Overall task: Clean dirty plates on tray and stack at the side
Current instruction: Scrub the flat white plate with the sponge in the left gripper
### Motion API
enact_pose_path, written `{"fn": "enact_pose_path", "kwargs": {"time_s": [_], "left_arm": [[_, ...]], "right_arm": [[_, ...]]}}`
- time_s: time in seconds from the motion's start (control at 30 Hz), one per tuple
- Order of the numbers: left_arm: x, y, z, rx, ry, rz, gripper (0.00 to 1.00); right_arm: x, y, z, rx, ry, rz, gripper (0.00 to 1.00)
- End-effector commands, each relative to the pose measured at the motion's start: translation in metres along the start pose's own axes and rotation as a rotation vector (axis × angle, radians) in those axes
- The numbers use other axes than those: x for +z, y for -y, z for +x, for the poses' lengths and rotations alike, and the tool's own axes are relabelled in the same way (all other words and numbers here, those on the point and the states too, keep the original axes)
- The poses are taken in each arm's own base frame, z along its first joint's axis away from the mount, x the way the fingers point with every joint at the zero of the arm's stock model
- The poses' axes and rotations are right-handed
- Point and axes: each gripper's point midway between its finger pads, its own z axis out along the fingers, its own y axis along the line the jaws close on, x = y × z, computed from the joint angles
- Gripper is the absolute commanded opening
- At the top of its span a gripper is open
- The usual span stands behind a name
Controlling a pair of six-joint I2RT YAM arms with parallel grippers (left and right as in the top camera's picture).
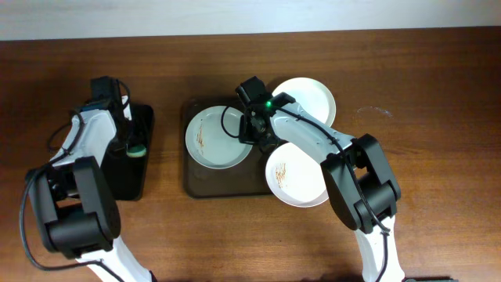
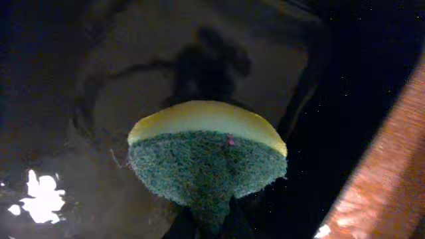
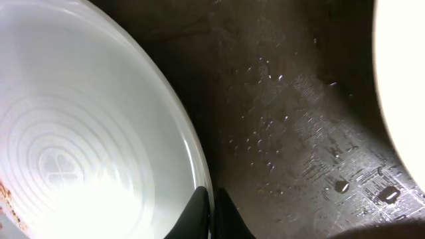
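Observation:
Three white plates show in the overhead view. A smeared plate [image 1: 217, 137] lies on the left of the brown tray [image 1: 202, 186]. A second smeared plate [image 1: 297, 174] overhangs the tray's right side. A third plate [image 1: 309, 99] lies at the tray's back right. My right gripper [image 1: 255, 135] is shut on the rim of the left plate [image 3: 80, 133], one finger inside the rim [image 3: 209, 212]. My left gripper [image 1: 135, 145] is shut on a yellow-and-green sponge [image 2: 209, 149] above the black tray [image 1: 125, 184].
The black tray's floor [image 2: 66, 133] looks wet and glossy. Water droplets lie on the brown tray surface [image 3: 299, 133]. Wooden table [image 1: 438, 94] spreads to the right of the plates.

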Motion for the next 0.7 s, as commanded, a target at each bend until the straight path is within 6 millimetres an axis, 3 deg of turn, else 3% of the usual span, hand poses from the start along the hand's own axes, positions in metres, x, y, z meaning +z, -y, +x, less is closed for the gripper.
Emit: {"fn": "enact_pose_path", "kwargs": {"time_s": [0.0,0.07,0.17,0.23,0.3,0.37,0.43,0.5,0.6,0.67], "left_arm": [[-0.045,0.002,-0.016,0.054,0.095,-0.004,0.01],[-0.045,-0.001,-0.015,0.055,0.088,-0.023,0.01],[-0.045,0.01,0.013,0.052,-0.027,0.055,0.01],[-0.054,0.018,0.033,0.047,-0.124,0.108,0.01],[-0.072,0.024,0.031,0.087,-0.141,0.13,0.01],[-0.082,0.071,0.007,0.334,-0.011,0.209,0.01],[-0.079,0.125,0.0,0.524,0.087,0.242,0.01],[-0.06,0.168,0.003,0.617,0.114,0.273,0.01],[-0.019,0.192,0.022,0.667,0.042,0.283,0.01],[0.005,0.195,0.037,0.675,-0.019,0.267,0.01]], "right_arm": [[0.008,-0.002,0.003,0.007,-0.014,0.002,0.04],[0.008,-0.002,0.003,0.007,-0.013,0.001,0.04],[0.008,-0.001,0.003,0.007,-0.015,0.002,0.04],[0.008,-0.002,0.003,0.007,-0.018,-0.001,0.04],[0.008,-0.002,0.003,0.007,-0.017,0.0,0.04],[0.008,-0.002,0.003,0.007,-0.017,0.0,0.04],[0.008,-0.002,0.003,0.004,-0.017,0.0,0.04],[0.008,-0.002,0.003,0.003,-0.017,0.0,0.04],[0.008,-0.002,0.003,0.004,-0.017,-0.001,0.04],[0.008,-0.002,0.003,0.004,-0.016,-0.001,0.04]]}}
